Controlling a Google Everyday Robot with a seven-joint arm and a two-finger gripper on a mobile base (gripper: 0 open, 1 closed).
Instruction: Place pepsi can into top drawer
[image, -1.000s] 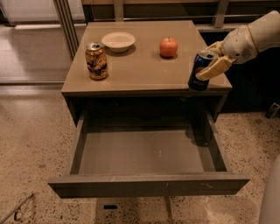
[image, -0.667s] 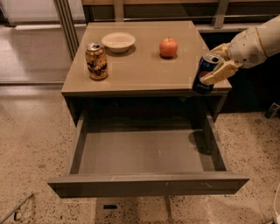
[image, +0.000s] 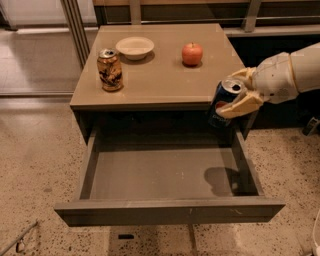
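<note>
The pepsi can (image: 223, 103), dark blue with a silver top, is held tilted in my gripper (image: 241, 95), which is shut on it. The can hangs in the air just in front of the table's front right edge, above the back right part of the top drawer (image: 150, 177). The drawer is pulled fully open, its bare grey floor showing the can's shadow at the right. My white arm reaches in from the right edge.
On the table top (image: 160, 70) stand a gold-brown patterned can (image: 109, 69) at the left, a white bowl (image: 134, 47) behind it and a red apple (image: 192, 53). Speckled floor surrounds the table. Railings stand behind.
My gripper has carried the pepsi can forward, off the table's right edge, to hang over the open drawer.
</note>
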